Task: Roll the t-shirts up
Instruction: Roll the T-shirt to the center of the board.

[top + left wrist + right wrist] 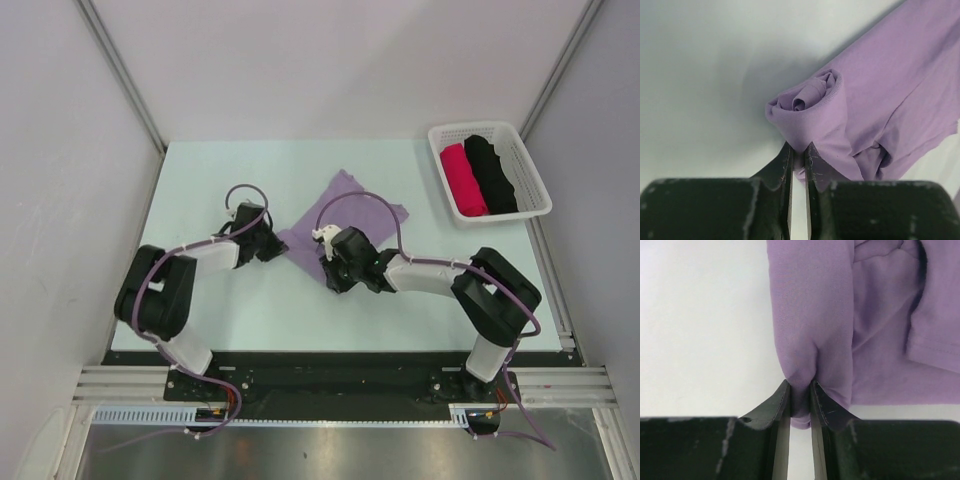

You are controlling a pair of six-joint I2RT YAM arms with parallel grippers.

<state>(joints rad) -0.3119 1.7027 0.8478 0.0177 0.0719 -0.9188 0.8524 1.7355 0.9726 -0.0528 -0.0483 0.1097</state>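
The lavender t-shirt lies on the pale surface between the two arms, partly wound up. The left gripper is pinched onto the cloth, and a fold of purple fabric shows between its narrowly parted fingers. Just ahead of these fingers sits the end of a loose roll, its spiral facing the wrist camera. The flat rest of the shirt spreads away ahead and to the right of the gripper.

The right gripper is likewise pressed onto a fold of the same shirt, with the cloth bunched between its fingers. From there a rounded ridge of fabric runs straight ahead, with a stitched hem off to the right.

Far beyond the right gripper and to its right, a white basket holds a pink roll and a black roll side by side.
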